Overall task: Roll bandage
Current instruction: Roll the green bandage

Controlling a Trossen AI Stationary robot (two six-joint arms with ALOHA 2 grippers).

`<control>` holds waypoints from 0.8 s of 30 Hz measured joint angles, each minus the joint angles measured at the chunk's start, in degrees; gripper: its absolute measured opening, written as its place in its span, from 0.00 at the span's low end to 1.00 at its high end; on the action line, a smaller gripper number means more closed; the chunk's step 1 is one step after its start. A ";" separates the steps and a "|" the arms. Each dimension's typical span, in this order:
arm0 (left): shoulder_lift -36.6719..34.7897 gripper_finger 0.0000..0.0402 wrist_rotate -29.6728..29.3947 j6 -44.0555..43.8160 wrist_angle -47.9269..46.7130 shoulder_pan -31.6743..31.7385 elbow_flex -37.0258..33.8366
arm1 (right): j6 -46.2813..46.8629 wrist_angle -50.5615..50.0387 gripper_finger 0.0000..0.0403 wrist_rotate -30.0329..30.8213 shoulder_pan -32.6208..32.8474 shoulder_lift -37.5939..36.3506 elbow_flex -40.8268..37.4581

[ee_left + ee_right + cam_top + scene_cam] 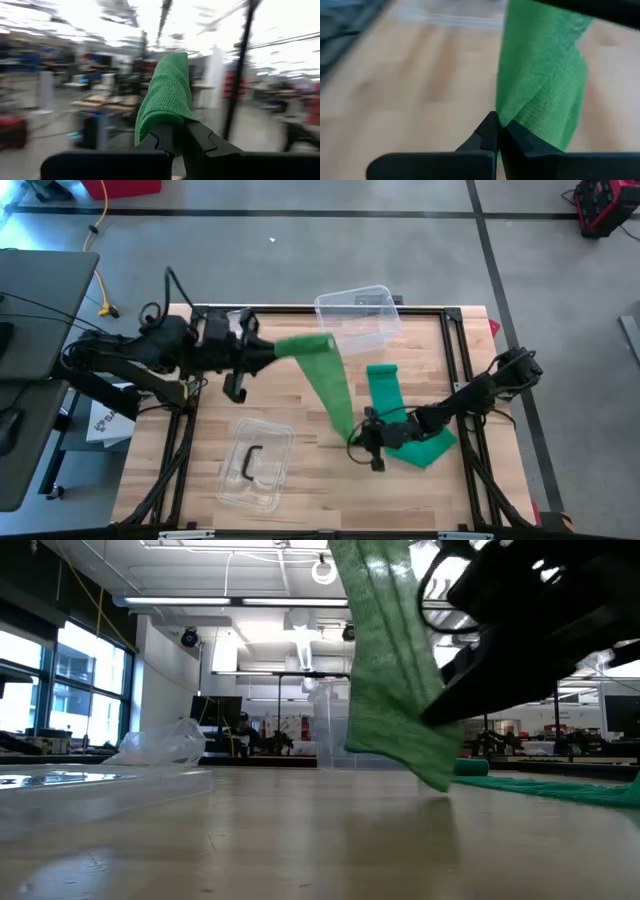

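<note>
Green bandage stretched above the wooden table, pinched at both ends. The left gripper clamped one end high, and the right gripper clamped the strip lower down, likely to keep it taut for rolling. More bandage trailed on the table behind.

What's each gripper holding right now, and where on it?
Both hold the green bandage: left gripper pinches its raised end, right gripper pinches it lower, near the table.

Two clear plastic containers sit on the wooden table.
</note>
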 joint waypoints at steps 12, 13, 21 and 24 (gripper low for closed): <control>-0.86 0.02 -4.91 4.17 -9.18 -0.14 0.07 | -3.30 14.34 0.00 -3.65 4.06 -1.99 0.09; -0.29 0.02 -7.45 4.84 -11.81 -0.24 0.07 | -3.83 15.80 0.00 -4.49 4.44 -2.90 0.11; 7.42 0.02 -19.05 5.92 -21.12 1.08 -1.03 | -4.75 17.57 0.00 -4.95 9.73 -11.93 0.11; 9.81 0.02 -16.14 7.15 -15.24 0.98 -4.77 | -4.88 16.19 0.00 -1.64 12.56 -12.81 0.15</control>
